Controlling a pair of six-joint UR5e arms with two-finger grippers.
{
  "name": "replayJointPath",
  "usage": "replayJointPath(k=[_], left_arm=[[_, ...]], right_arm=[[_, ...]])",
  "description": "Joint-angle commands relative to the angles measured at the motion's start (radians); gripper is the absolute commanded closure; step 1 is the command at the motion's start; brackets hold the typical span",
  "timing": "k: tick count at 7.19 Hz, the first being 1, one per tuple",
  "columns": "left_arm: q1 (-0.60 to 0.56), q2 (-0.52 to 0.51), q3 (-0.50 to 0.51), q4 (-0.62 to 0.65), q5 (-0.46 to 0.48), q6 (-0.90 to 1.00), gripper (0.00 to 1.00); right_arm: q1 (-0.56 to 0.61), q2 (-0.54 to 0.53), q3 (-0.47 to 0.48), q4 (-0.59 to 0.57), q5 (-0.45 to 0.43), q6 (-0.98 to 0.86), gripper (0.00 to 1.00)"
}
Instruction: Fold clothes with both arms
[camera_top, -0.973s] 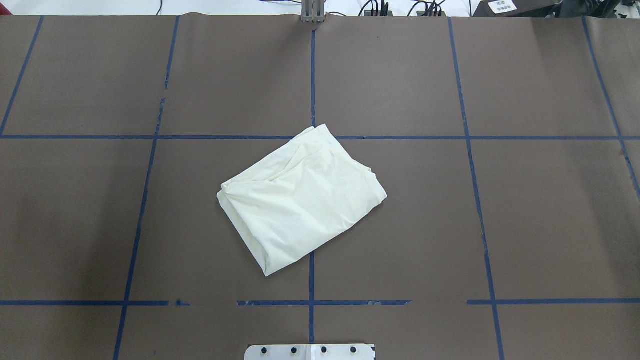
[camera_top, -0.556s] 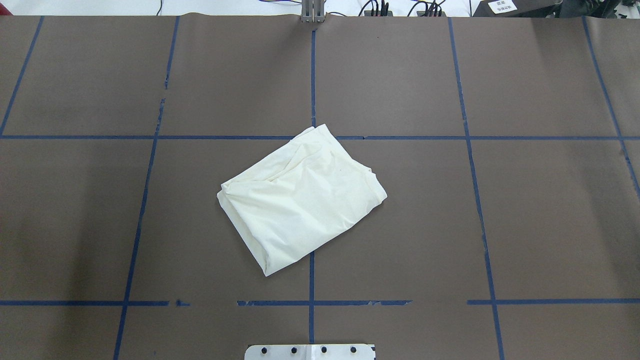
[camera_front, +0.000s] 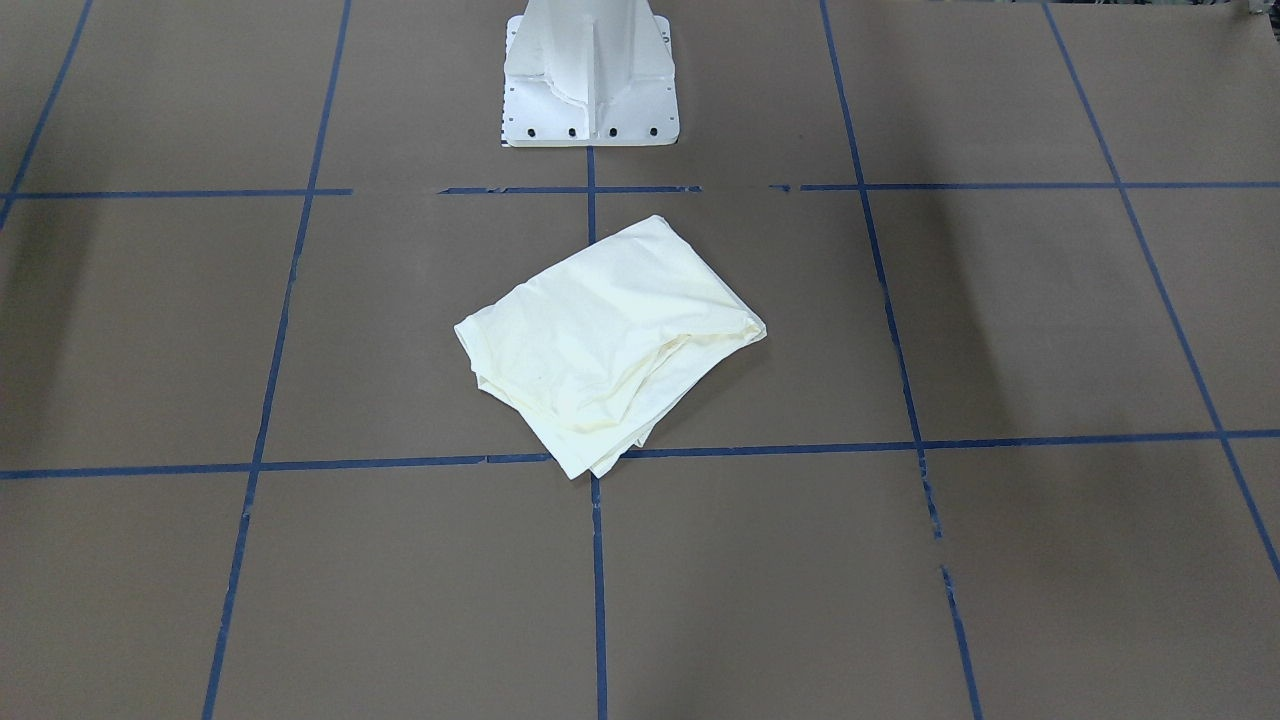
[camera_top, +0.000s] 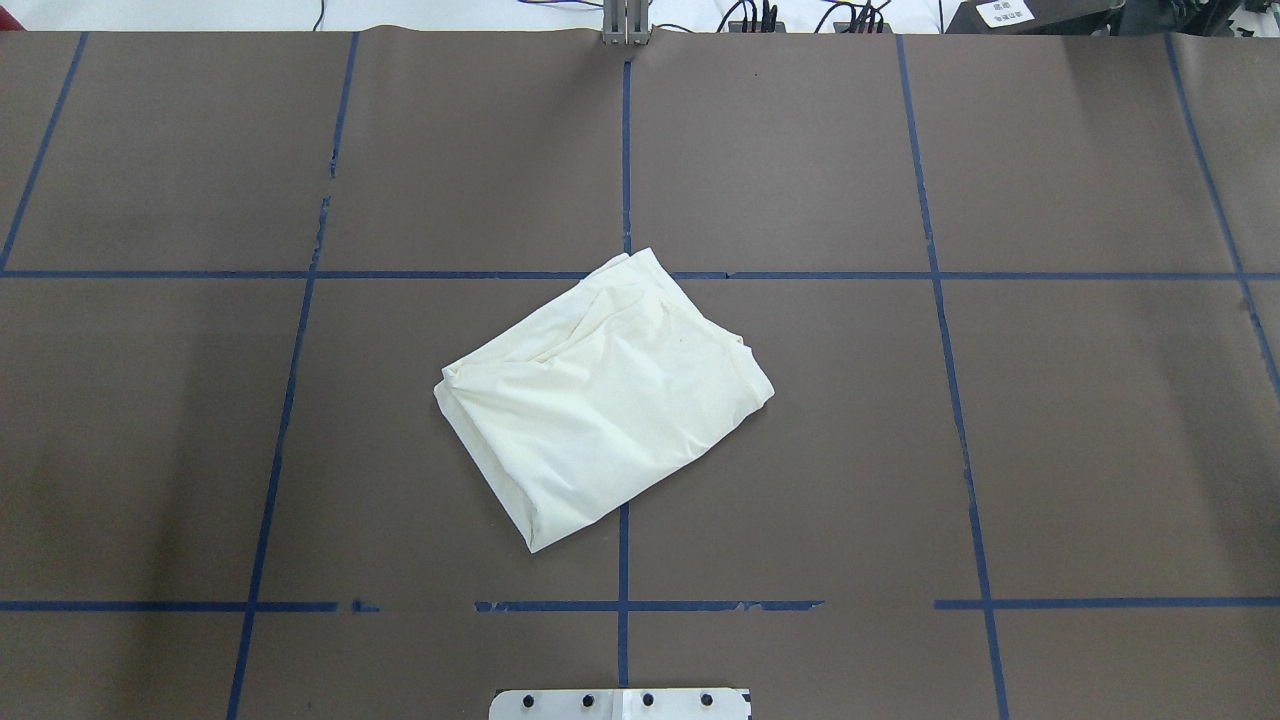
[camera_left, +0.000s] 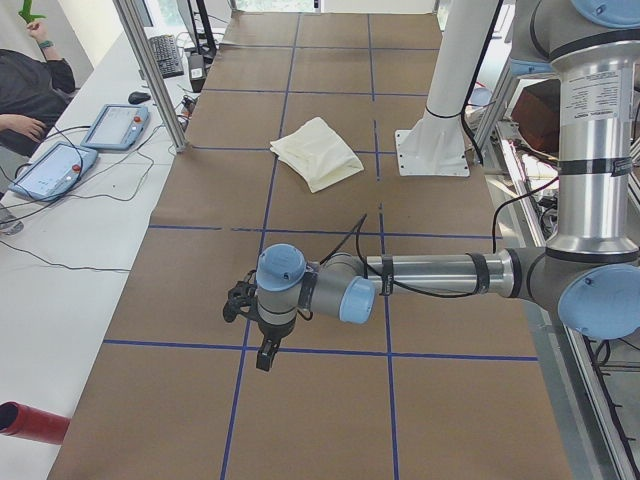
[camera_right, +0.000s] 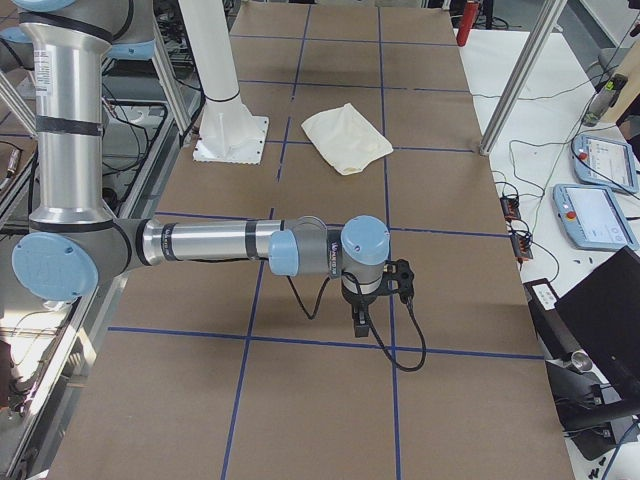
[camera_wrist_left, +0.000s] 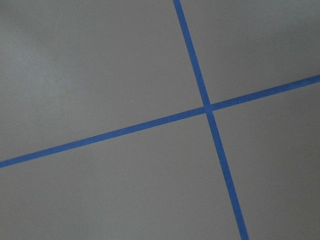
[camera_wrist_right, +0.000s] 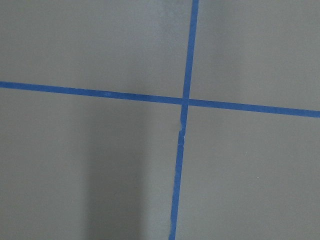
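Note:
The cream-white shirt (camera_top: 600, 400) lies folded into a skewed rectangle at the table's middle, plain side up; the print is hidden. It also shows in the front view (camera_front: 600, 345) and in both side views (camera_left: 317, 152) (camera_right: 346, 137). Both arms are out at the table's ends, far from the shirt. My left gripper (camera_left: 265, 355) points down over a tape line. My right gripper (camera_right: 358, 328) does the same at the other end. I cannot tell whether either is open or shut. The wrist views show only brown table and blue tape crossings.
The white pedestal base (camera_front: 590, 70) stands just behind the shirt. Blue tape lines grid the brown table (camera_top: 900, 450). An aluminium post (camera_left: 150, 70) and teach tablets (camera_left: 115, 125) stand along the operators' side, where a person's arm shows.

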Motion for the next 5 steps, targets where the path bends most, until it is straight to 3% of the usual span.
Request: replayJointPath(k=[1,5], left_arm=[[0.000,0.005,-0.064,0.099,-0.005,0.001,0.00],[0.001,0.005,-0.054,0.089,-0.068,-0.001,0.00]], right_arm=[[0.000,0.001,0.001,0.000,0.002,0.014,0.00],[0.000,-0.019,0.002,0.011,0.022,0.104,0.00]])
